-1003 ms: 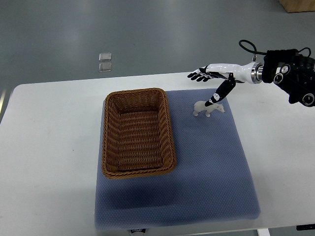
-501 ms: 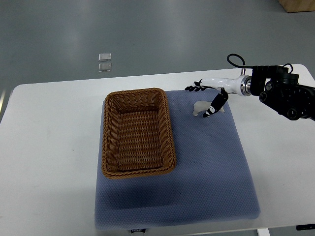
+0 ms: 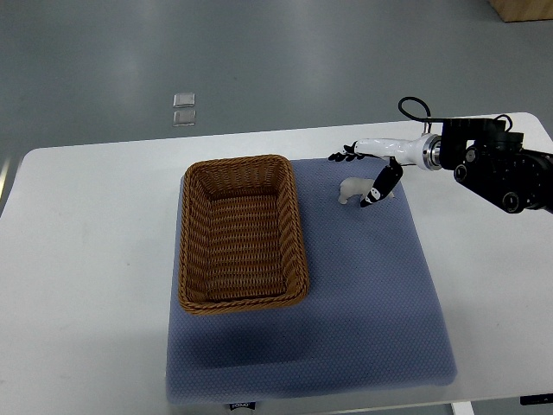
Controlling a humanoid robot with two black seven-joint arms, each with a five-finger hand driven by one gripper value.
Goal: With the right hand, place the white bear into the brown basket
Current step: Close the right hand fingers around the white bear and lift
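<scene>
Top view looks steeply down on a white table (image 3: 86,259) with a blue-grey mat (image 3: 363,303) spread across its middle. My right hand (image 3: 367,169) reaches in from the right edge of the frame, its white forearm running leftward from the black wrist housing in the upper right. My fingers (image 3: 341,156) are stretched out flat toward the left, just beyond the top edge of the mat, and my black-tipped thumb (image 3: 380,186) angles down and crosses in front of the white bear (image 3: 352,189). The bear stands on the mat in the upper right part of it, just beneath my palm, with its legs on the fabric. My hand is spread around the bear rather than clamped on it; the thumb looks to be touching or nearly touching its side, but I cannot tell for certain whether there is contact. The brown basket (image 3: 242,233), a rectangular wicker one, sits on the left part of the mat, near the bear but clearly apart from it. A small dark label (image 3: 244,405) shows at the mat's bottom edge, its print too small for me to read. On the grey floor in the upper left of the frame lie two small pale squares (image 3: 184,110).
</scene>
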